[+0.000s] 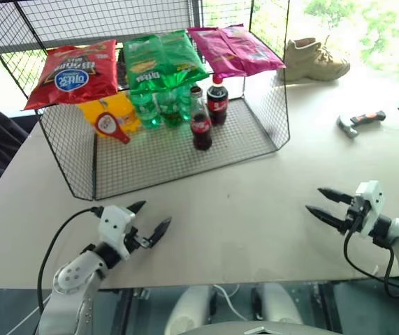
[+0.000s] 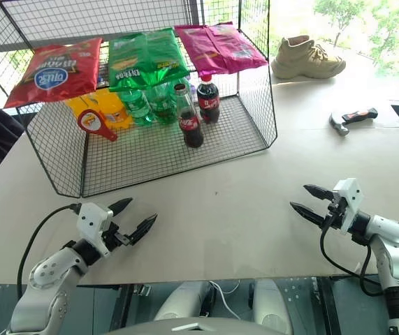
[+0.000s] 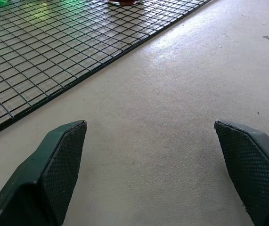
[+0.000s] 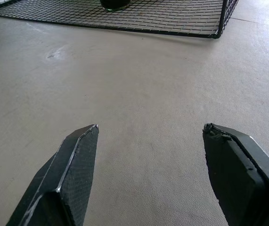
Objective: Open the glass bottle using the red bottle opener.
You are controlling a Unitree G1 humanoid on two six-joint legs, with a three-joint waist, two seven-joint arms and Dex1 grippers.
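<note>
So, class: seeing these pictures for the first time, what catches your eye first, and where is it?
Three bright snack bags, red, green and pink, lie atop the black wire-mesh rack at the table's far side. Below them stands the small dark-filled glass bottle, with the flat red bottle opener to its left.
</note>
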